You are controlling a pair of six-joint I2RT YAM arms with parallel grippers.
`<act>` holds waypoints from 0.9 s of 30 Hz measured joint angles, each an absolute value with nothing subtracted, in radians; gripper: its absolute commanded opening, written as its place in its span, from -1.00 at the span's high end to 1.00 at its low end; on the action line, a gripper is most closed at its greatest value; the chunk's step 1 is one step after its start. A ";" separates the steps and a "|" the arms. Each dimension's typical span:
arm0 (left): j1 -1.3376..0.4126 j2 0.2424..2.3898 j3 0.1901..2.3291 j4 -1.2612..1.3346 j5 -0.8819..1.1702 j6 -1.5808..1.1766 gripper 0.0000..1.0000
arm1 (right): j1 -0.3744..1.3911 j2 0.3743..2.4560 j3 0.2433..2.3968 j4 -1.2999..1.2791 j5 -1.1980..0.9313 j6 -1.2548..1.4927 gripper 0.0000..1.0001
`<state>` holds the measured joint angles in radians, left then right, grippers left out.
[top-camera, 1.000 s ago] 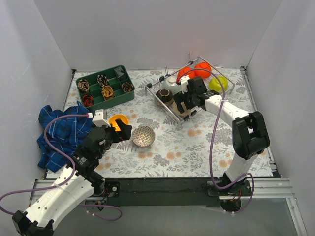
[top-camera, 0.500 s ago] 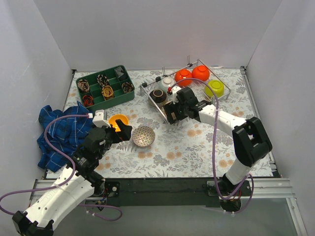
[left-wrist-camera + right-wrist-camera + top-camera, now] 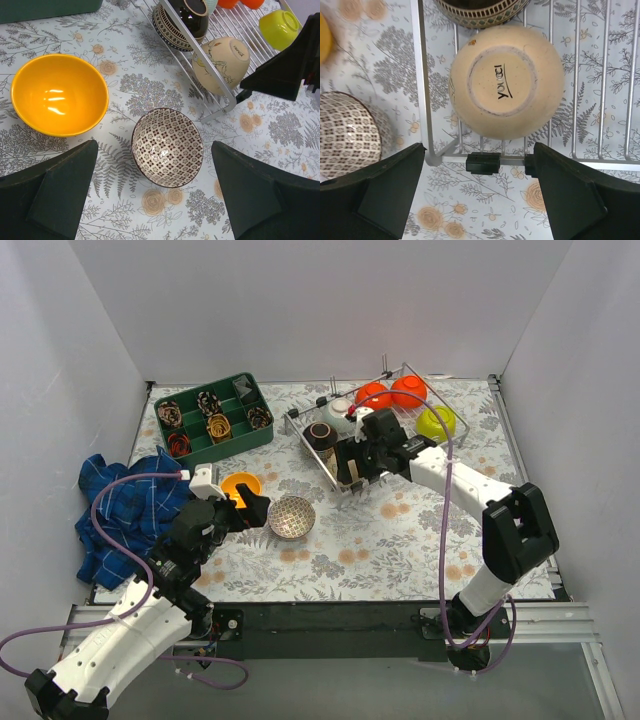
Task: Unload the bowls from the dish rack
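Note:
The silver wire dish rack (image 3: 455,430) stands at the back right. It holds two red-orange bowls (image 3: 373,393), a lime green bowl (image 3: 437,421), a pale bowl (image 3: 342,407), a dark brown bowl (image 3: 321,434) and a beige bowl (image 3: 506,82) tipped with its base up in the near left corner. My right gripper (image 3: 479,147) hangs open just above the beige bowl and the rack's end wire (image 3: 420,75). An orange-yellow bowl (image 3: 59,94) and a lattice-patterned bowl (image 3: 167,147) sit upright on the mat. My left gripper (image 3: 154,200) is open by the orange-yellow bowl, holding nothing.
A dark green divided tray (image 3: 213,420) with small patterned items stands at the back left. A blue plaid cloth (image 3: 125,510) lies at the left edge. White walls close in the left, back and right sides.
My right gripper has swung left to the rack's near corner, above the beige bowl, and its jaws have widened slightly. The rack has shifted a little. The left arm has not moved.

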<state>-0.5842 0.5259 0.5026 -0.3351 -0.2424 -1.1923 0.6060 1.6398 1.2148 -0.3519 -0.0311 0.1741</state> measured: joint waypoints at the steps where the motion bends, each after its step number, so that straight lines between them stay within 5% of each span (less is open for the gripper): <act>1: -0.584 0.526 0.503 -0.335 -0.241 -1.192 -0.96 | 0.596 1.631 1.224 -0.358 -0.049 0.191 -0.97; 27: -0.584 0.534 0.498 -0.327 -0.199 -1.180 -0.96 | 0.359 1.804 1.219 -0.173 -0.375 0.628 -0.97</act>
